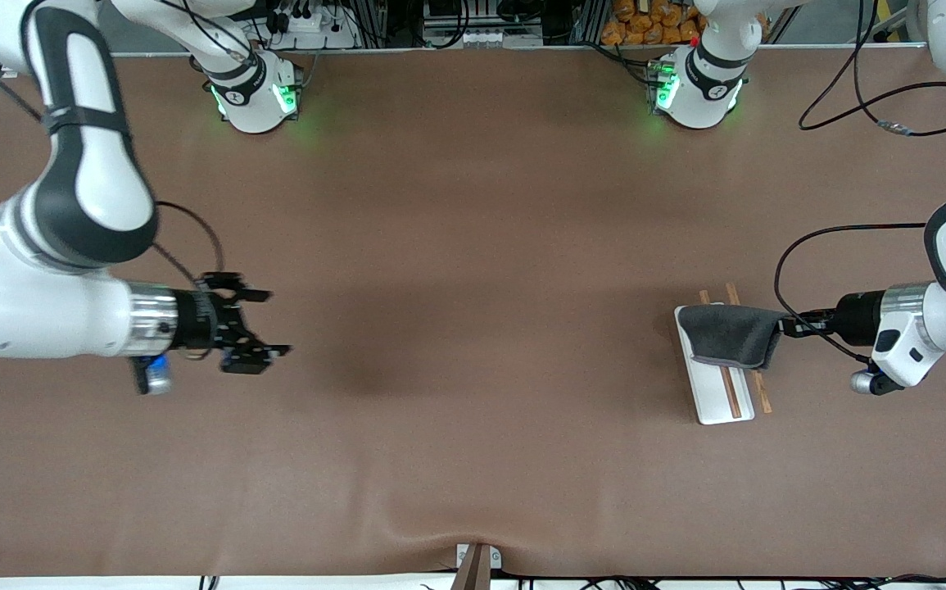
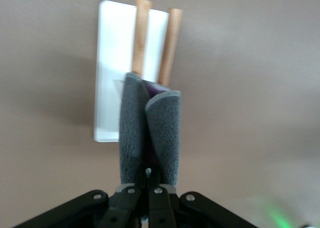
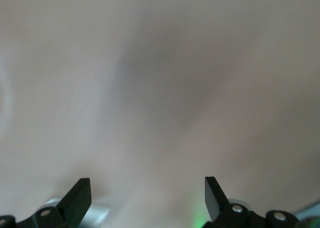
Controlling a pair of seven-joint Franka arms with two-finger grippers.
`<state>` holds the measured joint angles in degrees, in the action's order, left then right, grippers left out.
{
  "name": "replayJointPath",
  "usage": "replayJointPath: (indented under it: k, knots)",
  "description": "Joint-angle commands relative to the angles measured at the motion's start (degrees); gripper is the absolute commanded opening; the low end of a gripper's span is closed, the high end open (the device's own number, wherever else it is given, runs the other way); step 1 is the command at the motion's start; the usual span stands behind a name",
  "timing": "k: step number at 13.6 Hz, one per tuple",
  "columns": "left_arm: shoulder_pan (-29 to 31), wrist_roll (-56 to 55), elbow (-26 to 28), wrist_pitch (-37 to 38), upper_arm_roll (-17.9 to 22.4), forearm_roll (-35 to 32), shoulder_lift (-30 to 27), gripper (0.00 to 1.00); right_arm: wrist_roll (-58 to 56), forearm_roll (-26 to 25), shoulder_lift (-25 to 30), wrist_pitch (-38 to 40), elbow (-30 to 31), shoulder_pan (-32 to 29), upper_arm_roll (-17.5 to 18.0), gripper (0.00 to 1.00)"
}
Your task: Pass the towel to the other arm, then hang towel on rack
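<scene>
The dark grey towel (image 1: pixel 731 334) hangs in the air over the rack's two wooden rods (image 1: pixel 733 392), above the rack's white tray base (image 1: pixel 714 401), at the left arm's end of the table. My left gripper (image 1: pixel 788 325) is shut on the towel's corner beside the rack. In the left wrist view the towel (image 2: pixel 150 133) hangs folded from the shut left gripper (image 2: pixel 148 180), over the rods (image 2: pixel 141 35) and the base (image 2: pixel 110 73). My right gripper (image 1: pixel 274 323) is open and empty over bare table at the right arm's end. In the right wrist view it (image 3: pixel 147 195) shows only table.
The two arm bases (image 1: pixel 255 94) (image 1: pixel 695 90) stand along the table edge farthest from the front camera. A black cable (image 1: pixel 857 98) loops on the table near the left arm's base. A small wooden bracket (image 1: pixel 477 565) sits at the nearest table edge.
</scene>
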<state>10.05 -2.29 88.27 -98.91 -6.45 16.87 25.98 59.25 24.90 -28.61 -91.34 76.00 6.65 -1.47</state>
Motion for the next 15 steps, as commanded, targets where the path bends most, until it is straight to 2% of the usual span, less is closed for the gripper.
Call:
replayJointPath:
  k: [1,4,6,7,9,10,13,14,15]
  knots:
    - [1.4,2.9,-0.4,0.5,-0.4,-2.6,0.6,0.00,-13.5,-13.0,1.4,3.5,-0.4,-2.2,1.3,1.00]
    - [2.3,3.5,-0.5,-0.1,-0.4,-2.5,2.1,0.00,-35.3,-17.6,7.0,6.4,1.8,-6.5,1.2,1.00]
    - [2.4,3.5,-0.5,-1.5,-0.4,-2.5,3.0,0.00,-45.8,-18.0,12.5,6.7,6.0,-9.9,1.2,1.00]
    - [2.3,3.5,-0.5,-2.2,-0.4,-2.4,3.1,0.00,-46.7,-18.6,15.4,6.2,8.3,-10.5,1.2,1.00]
    - [3.4,3.6,-0.5,-3.1,-0.4,-2.5,3.5,0.00,-46.9,-23.5,20.7,4.9,12.7,-10.3,1.3,1.00]
    - [4.5,4.0,-0.5,-3.4,-0.4,-2.6,3.9,0.00,-46.9,-24.1,23.6,1.9,16.0,-10.3,1.3,1.00]
    - [5.4,6.7,-0.4,-3.4,-0.4,-1.9,4.9,0.01,-46.5,-24.7,24.1,0.3,16.3,-10.5,1.3,1.00]
    - [6.1,6.7,-0.4,-3.4,-0.4,-1.9,5.0,0.14,-46.2,-25.6,23.7,0.3,15.5,-10.0,1.4,1.00]
    - [6.4,6.8,-0.4,-3.4,-0.5,-1.9,5.0,0.42,-46.2,-27.2,23.2,0.6,12.8,-9.4,1.6,1.00]
